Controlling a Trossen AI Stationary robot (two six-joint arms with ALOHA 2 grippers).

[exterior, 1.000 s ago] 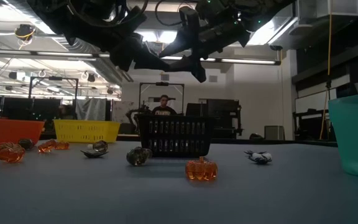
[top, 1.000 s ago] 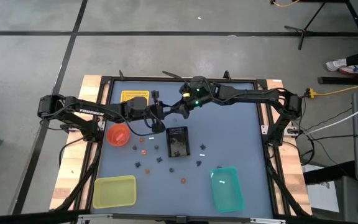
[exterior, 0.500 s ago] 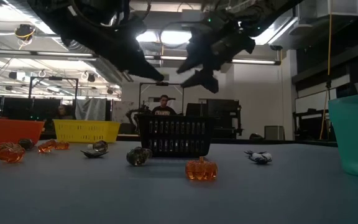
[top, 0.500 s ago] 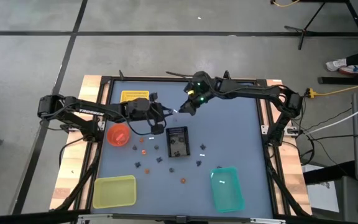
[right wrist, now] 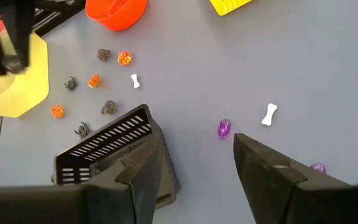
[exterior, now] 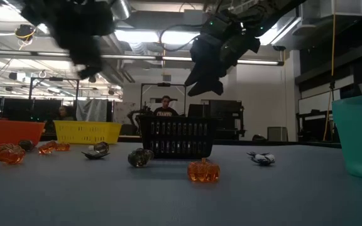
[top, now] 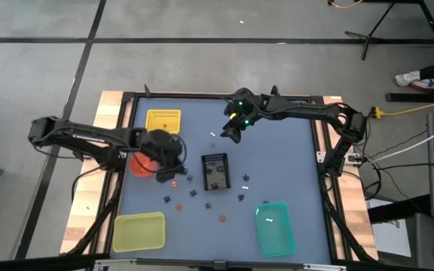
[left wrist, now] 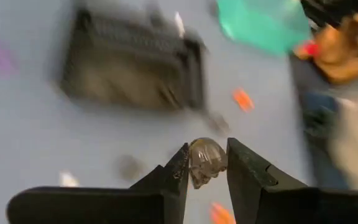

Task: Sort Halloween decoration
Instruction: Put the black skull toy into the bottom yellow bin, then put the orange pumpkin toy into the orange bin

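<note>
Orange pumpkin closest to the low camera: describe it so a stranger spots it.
Find the black basket mid-table. Just in front of it, slightly right, sits the orange pumpkin. Unlike the dark trinket to its left, it is glossy orange and ribbed.

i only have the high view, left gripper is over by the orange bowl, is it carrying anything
Observer: Yes. In the left wrist view the left gripper is shut on a small grey skull-like trinket.

Operator: and the right one, holding something too

Observer: No. The right wrist view shows the right gripper open, with nothing between its fingers.

Operator: anything near it on the table i cant make out

Observer: A white bone trinket and a purple trinket lie on the table past its fingers, beside the black basket.
</note>
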